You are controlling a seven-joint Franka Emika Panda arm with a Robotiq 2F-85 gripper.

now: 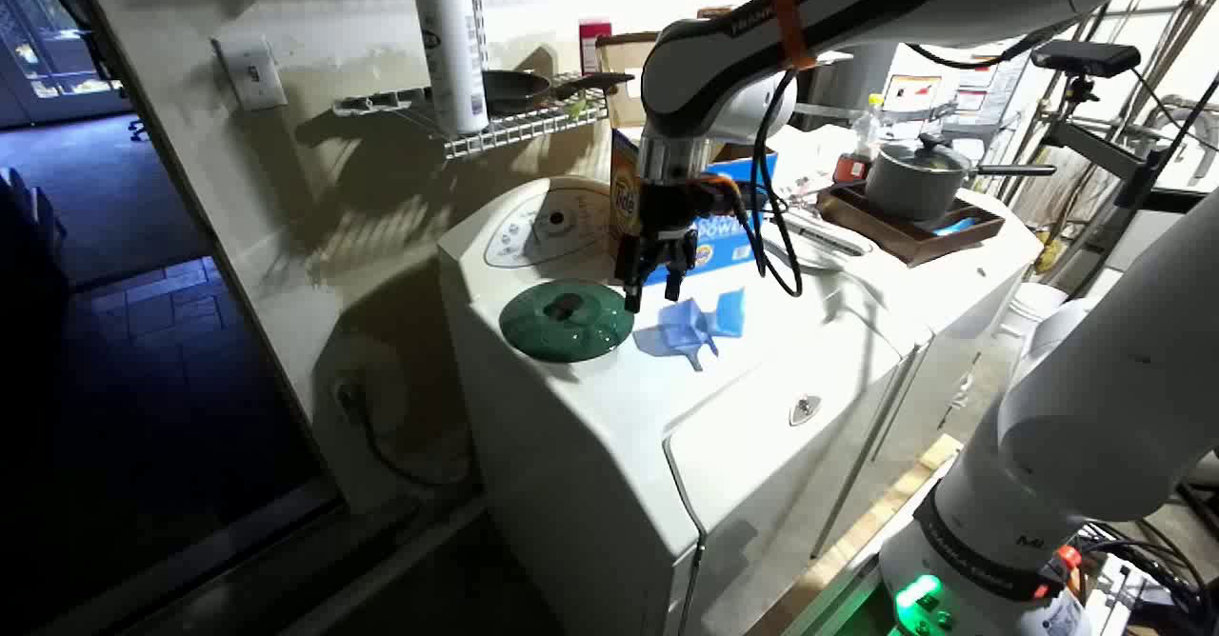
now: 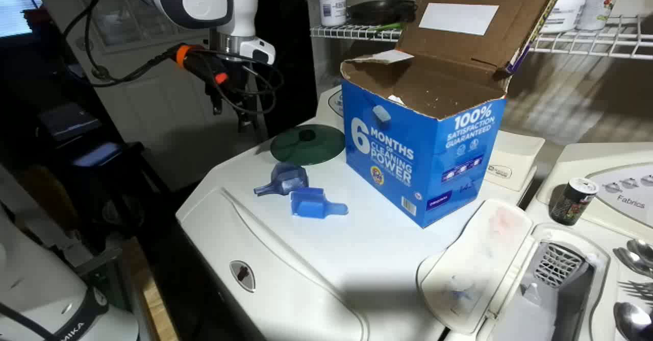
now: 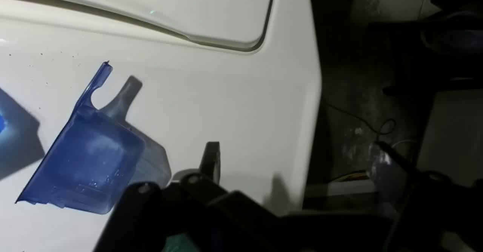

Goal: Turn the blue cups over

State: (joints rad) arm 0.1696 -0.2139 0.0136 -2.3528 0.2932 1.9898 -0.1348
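Two small blue cups with handles lie close together on the white washer top. The darker, translucent cup (image 1: 684,325) (image 2: 291,177) appears to rest on its side; the wrist view shows its rim edge-on (image 3: 88,161). The brighter cup (image 1: 729,312) (image 2: 308,204) is beside it, and I cannot tell exactly how it is tilted. Only a sliver of it shows at the wrist view's left edge (image 3: 1,123). My gripper (image 1: 653,295) (image 2: 230,118) is open and empty, above the washer top and off to the cups' side. Its fingers stand wide apart in the wrist view (image 3: 296,146).
A round dark green disc (image 1: 581,327) (image 2: 308,146) lies beside the cups. A large open blue-and-white cardboard box (image 1: 733,246) (image 2: 408,157) stands behind them. A wire shelf (image 1: 533,131) is on the wall. A pot (image 1: 914,184) stands in a brown tray (image 1: 909,253) farther along.
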